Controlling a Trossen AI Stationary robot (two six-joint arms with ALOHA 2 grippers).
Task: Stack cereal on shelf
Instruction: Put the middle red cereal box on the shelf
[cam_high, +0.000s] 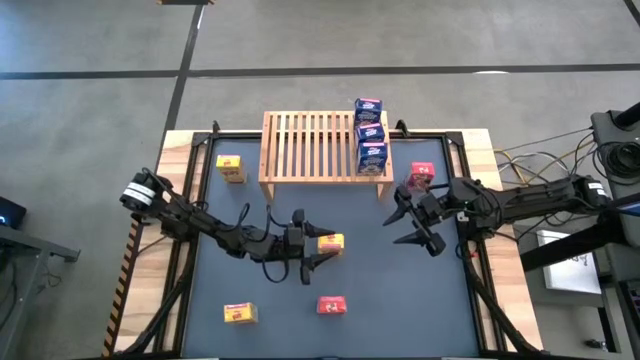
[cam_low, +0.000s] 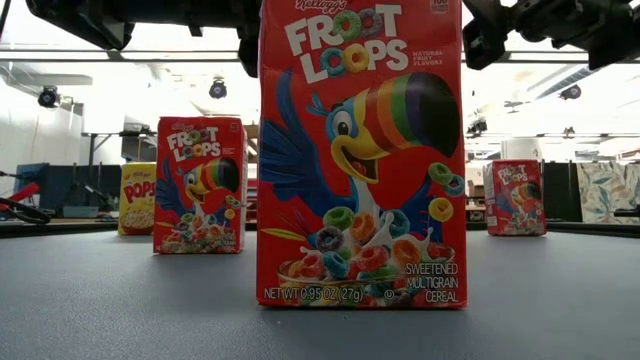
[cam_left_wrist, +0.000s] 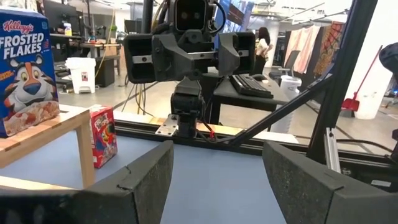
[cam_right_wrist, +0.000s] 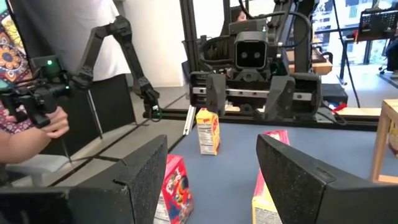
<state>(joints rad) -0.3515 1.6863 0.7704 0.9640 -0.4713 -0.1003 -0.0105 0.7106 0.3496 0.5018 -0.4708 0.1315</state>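
Grey concrete floor surrounds my table (cam_high: 200, 215), a dark mat inside a wooden border and a black frame. Beyond it is an open workshop with desks, ceiling lamps and hanging cloths. In my right wrist view, a person's hand (cam_right_wrist: 53, 124) holds a small dark device off the table's edge.

Farthest left, a yellow cereal box (cam_high: 230, 167) stands just off the shelf's left leg. A second yellow box (cam_high: 239, 313) lies near the front edge.

My left gripper (cam_high: 308, 262) hangs over the middle of the mat with its fingers spread and nothing between them. My left wrist view shows only bare mat in the gap. A third yellow box (cam_high: 331, 242) lies just beside that gripper on its right. I cannot tell if they touch.

In front of it, a red box (cam_high: 331, 305) stands alone. It fills the middle of the low view (cam_low: 360, 150) and blocks part of the table behind it there.

The shelf (cam_high: 310, 145) sits at the back, its slats bare on the left and middle. Three blue boxes (cam_high: 370, 132) stand in a row at its right end. A red box (cam_high: 421, 177) stands on the mat just beside the shelf's right leg.

My right gripper (cam_high: 415, 228) hovers near that red box, a little in front of it. Its fingers are parted and empty. Cables trail off to the right.
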